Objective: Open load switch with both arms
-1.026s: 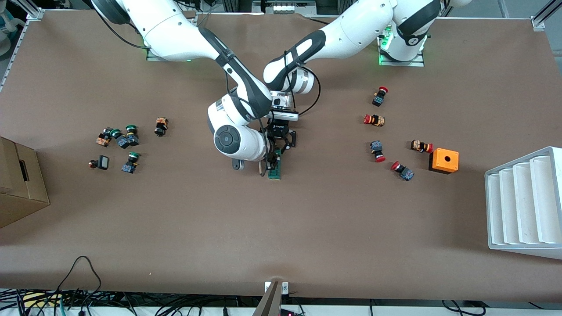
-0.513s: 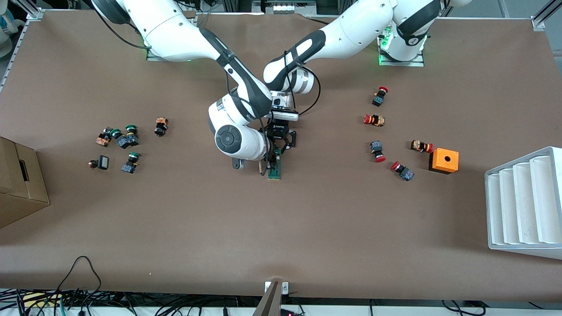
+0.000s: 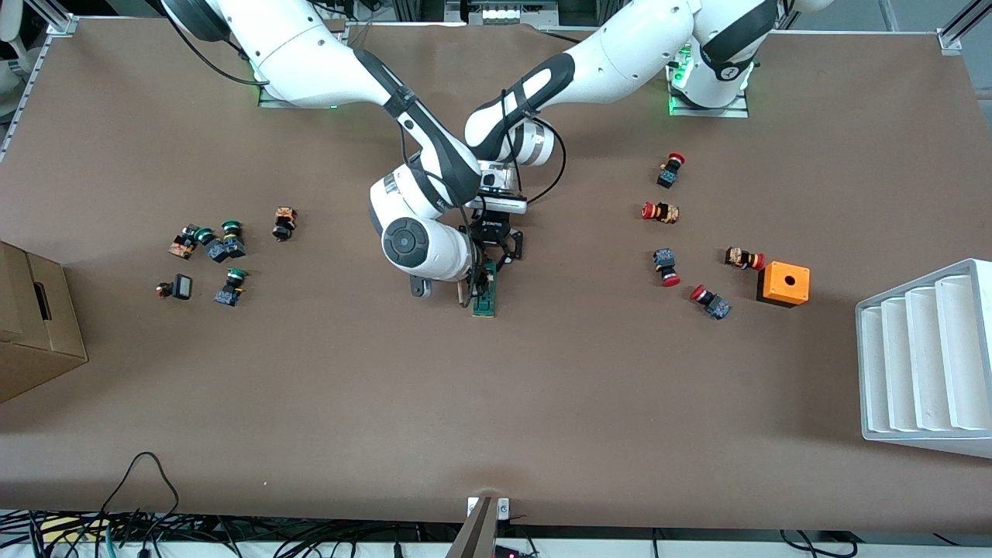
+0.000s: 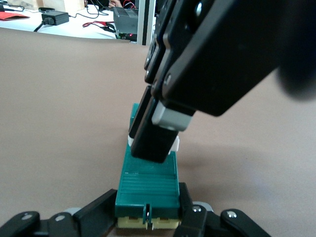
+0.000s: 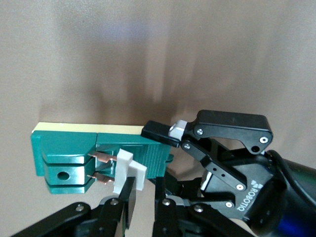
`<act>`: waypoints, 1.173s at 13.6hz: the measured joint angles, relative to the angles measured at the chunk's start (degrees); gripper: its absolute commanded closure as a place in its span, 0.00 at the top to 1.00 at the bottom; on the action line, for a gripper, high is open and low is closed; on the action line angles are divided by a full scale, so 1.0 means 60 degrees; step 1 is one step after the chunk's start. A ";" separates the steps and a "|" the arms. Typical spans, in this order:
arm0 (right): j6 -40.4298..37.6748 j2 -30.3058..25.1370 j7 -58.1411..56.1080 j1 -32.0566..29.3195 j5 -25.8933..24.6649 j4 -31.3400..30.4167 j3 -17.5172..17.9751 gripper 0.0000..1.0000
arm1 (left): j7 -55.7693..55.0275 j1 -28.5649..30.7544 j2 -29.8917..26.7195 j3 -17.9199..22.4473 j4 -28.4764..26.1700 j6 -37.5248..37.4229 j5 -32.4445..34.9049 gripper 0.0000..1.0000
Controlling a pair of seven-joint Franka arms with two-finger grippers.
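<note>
Green switch block [image 3: 485,298] lies mid-table, near both bases' reach. I have the left gripper [image 4: 148,217] clamped on its body and the right gripper [image 5: 143,195] pinched on the white slider [image 5: 129,170]. If I pull crooked, the slider could slip free or the block twist. From the front view, both grips look small.

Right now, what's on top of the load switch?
On the narrow dark-green load switch: the right hand, shut on its small white sliding piece. The left hand clamps the near end. The contact underneath is covered.
</note>
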 measured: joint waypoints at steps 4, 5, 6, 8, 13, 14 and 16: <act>0.0173 -0.0018 0.0000 0.0002 -0.0066 -0.0138 0.0036 0.23 | 0.0000 0.0000 0.0000 0.0000 0.0000 -0.0001 0.0000 0.23; 0.0175 -0.0018 0.0000 0.0002 -0.0067 -0.0139 0.0036 0.23 | 0.0000 0.0000 0.0000 0.0000 0.0000 -0.0001 0.0000 0.23; 0.0180 -0.0022 0.0000 0.0001 -0.0067 -0.0141 0.0036 0.28 | 0.0000 0.0000 0.0000 0.0000 0.0000 -0.0001 0.0000 0.23; 0.0166 -0.0102 0.0000 -0.0034 -0.0066 -0.0147 0.0038 0.75 | 0.0000 -0.0001 0.0001 0.0000 0.0002 -0.0004 0.0000 0.23; -0.0624 -0.1307 -0.0191 -0.0925 -0.0067 -0.0124 0.0006 0.98 | -0.0001 -0.0002 0.0002 0.0000 0.0001 -0.0007 0.0000 0.24; -0.0918 -0.1528 -0.0389 -0.1104 -0.0068 -0.0131 0.0006 0.98 | -0.0001 -0.0002 0.0001 0.0000 0.0001 -0.0008 0.0000 0.46; -0.1386 -0.1793 -0.1027 -0.1389 -0.0068 -0.0139 0.0002 0.99 | -0.0001 -0.0002 0.0002 0.0000 0.0001 -0.0010 0.0000 1.00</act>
